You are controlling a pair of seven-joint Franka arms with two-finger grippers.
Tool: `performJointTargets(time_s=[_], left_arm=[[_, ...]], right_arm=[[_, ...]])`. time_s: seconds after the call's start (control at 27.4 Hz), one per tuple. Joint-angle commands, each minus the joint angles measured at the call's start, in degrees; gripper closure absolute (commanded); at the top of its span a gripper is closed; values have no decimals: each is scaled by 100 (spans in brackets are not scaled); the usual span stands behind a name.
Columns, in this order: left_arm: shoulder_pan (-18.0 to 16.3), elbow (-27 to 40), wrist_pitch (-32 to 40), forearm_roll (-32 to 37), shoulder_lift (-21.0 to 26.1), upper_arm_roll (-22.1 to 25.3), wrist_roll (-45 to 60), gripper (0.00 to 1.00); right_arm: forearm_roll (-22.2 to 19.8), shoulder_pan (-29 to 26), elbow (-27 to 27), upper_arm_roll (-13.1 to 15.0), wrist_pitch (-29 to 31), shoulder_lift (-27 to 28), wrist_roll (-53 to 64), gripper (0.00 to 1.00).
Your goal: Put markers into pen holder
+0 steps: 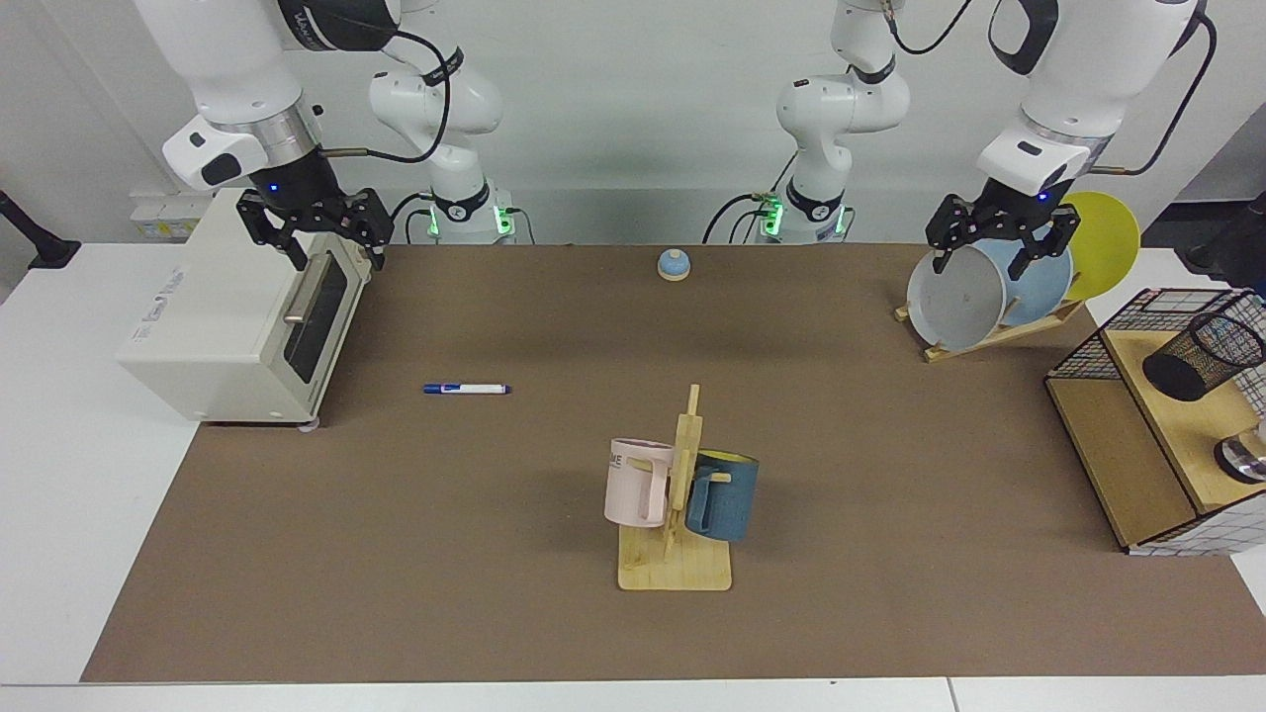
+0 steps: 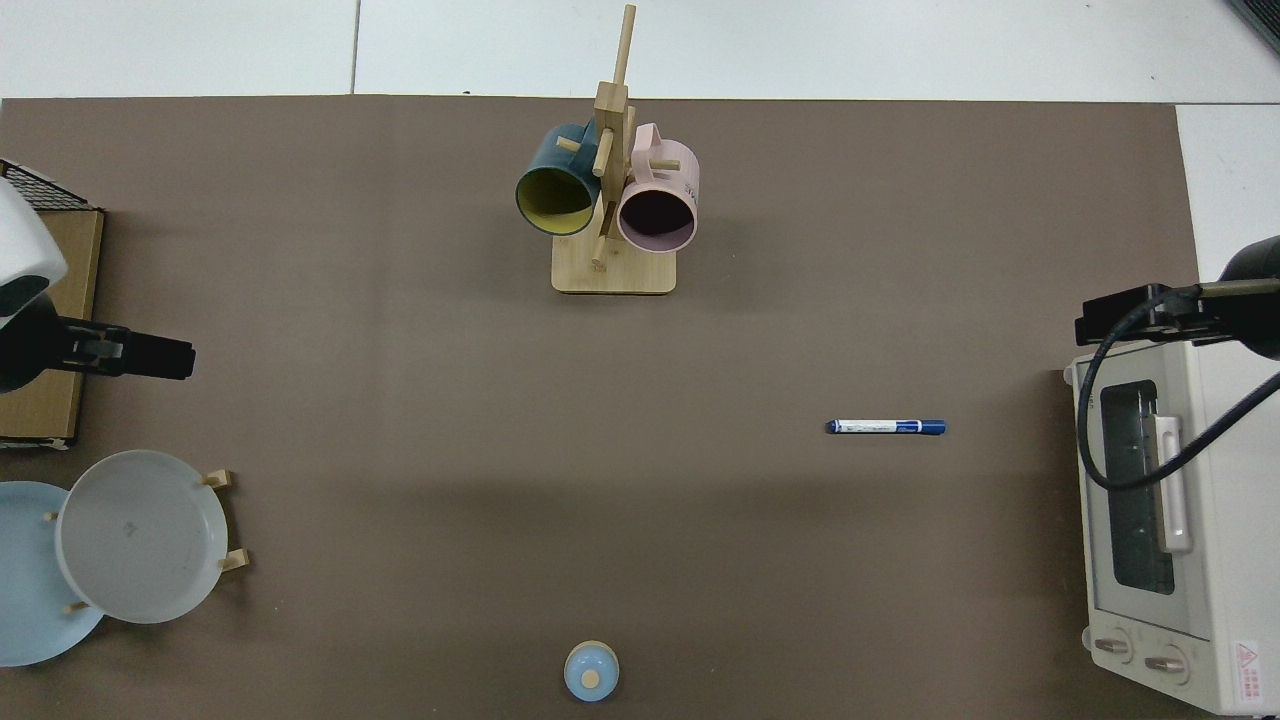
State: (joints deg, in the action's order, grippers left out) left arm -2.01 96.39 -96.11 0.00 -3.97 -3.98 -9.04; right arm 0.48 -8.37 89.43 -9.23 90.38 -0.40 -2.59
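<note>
A slim marker [image 1: 466, 389] with a white barrel and blue cap lies flat on the brown mat, right of the toaster oven; the top view shows the marker [image 2: 886, 427] lying crosswise. The black mesh pen holder [image 1: 1204, 356] rests tilted on the wooden shelf of the wire basket at the far right and is out of the top view. My right gripper [image 1: 336, 259] hangs open and empty above the toaster's door, well back from the marker. My left gripper [image 1: 982, 265] hangs open and empty high up in front of the plate rack, left of the pen holder.
A white toaster oven [image 1: 237, 316] stands at the left. A wooden mug rack [image 1: 678, 494] with a pink and a blue mug sits front centre. Plates lean in a wooden rack [image 1: 989, 297]. A small blue knob [image 1: 673, 264] sits at the back. The wire basket [image 1: 1118, 435] holds a metal item [image 1: 1246, 457].
</note>
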Motion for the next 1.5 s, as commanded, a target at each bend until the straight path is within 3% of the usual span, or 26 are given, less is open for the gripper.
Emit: performJointTargets(time_s=[0.0,0.26,0.55,1.46], left_arm=[[-45,-6,75,79,-61,-33,-10,0],[-45,-6,75,79,-61,-33,-10,0],[-45,-6,75,79,-61,-33,-1,0],[-45,-6,75,79,-61,-33,-10,0]], right_arm=[[14,-60,-39,-52,-3,5,13,0],[49,-69,-4,-52,14,-4,13,0],[84,-42,444,-61,331,-232,13,0],[110,-25,479,-61,427,-250,57,0]])
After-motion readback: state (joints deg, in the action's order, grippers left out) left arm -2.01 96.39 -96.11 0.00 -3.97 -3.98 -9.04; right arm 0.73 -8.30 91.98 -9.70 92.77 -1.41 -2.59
